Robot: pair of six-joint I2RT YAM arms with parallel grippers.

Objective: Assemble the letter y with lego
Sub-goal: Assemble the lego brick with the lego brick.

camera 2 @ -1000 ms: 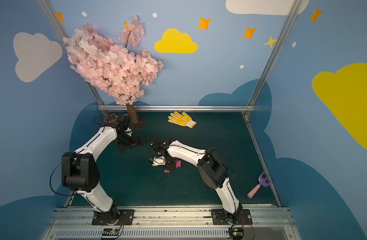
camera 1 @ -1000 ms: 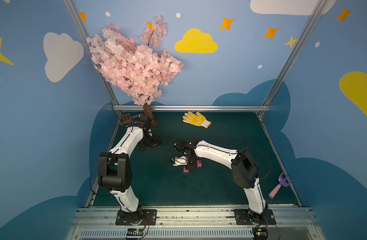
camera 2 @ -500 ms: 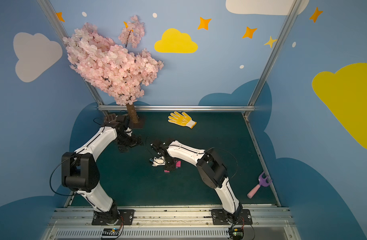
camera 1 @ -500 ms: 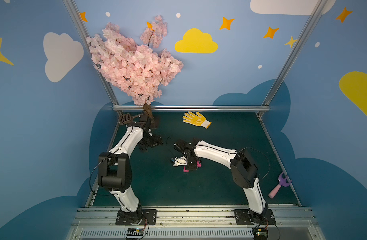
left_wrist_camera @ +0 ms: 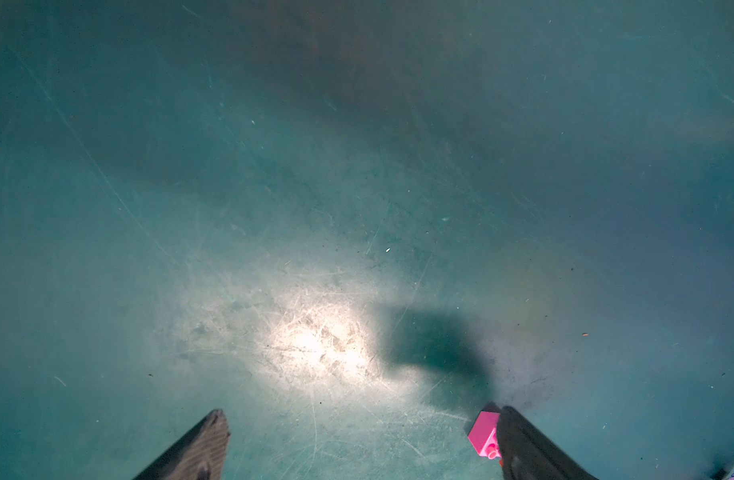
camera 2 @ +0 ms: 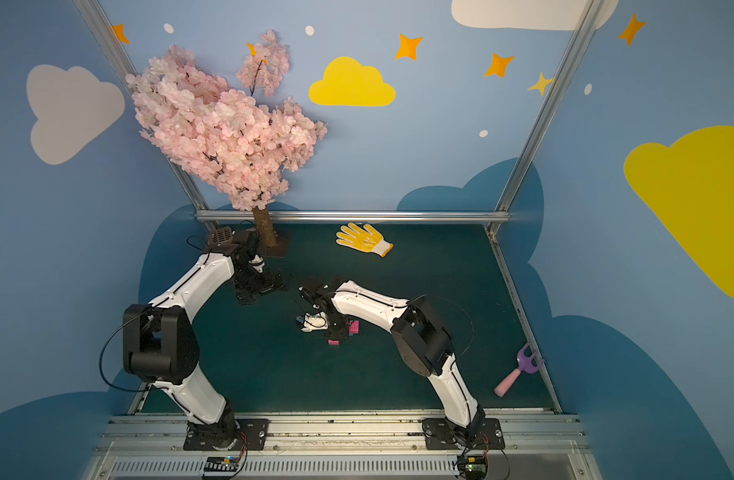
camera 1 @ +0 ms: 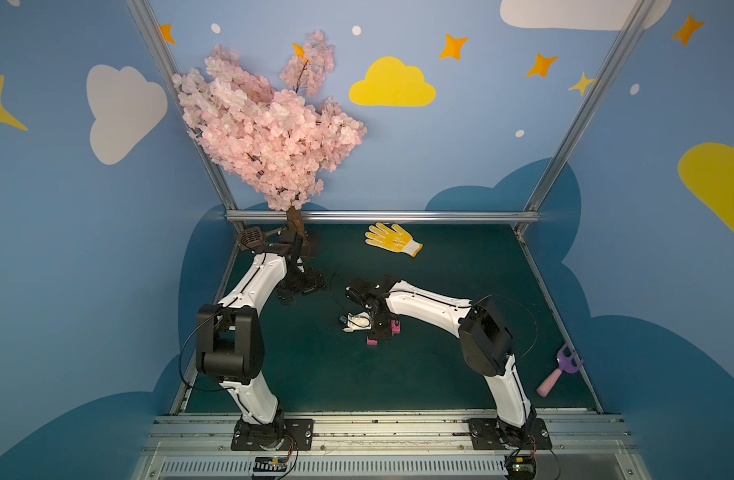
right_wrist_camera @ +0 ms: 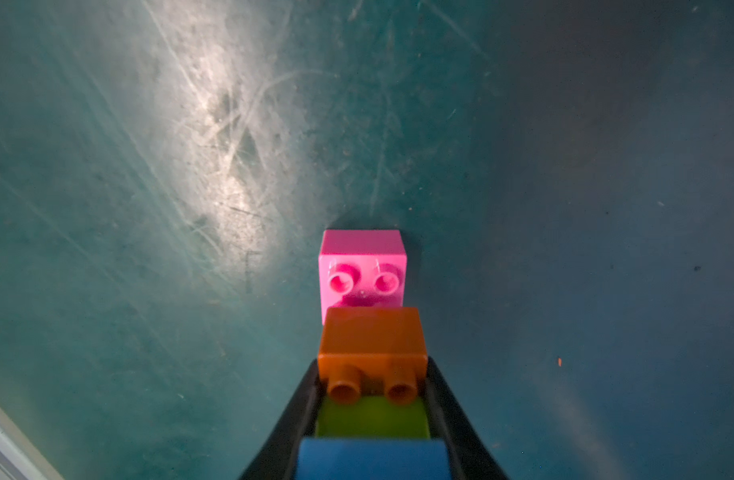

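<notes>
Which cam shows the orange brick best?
Right wrist: the orange brick sits mid-frame, studs clear, in the lego that the right end effector is shut on. Both top views: that end effector hides it; only pink bricks show. Left wrist: one pink brick, no clear orange.

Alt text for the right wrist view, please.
The right gripper is shut on a row of lego bricks: a blue brick nearest the camera, then a green brick, an orange brick and a pink brick farthest. A scratched teal mat lies beneath.
</notes>
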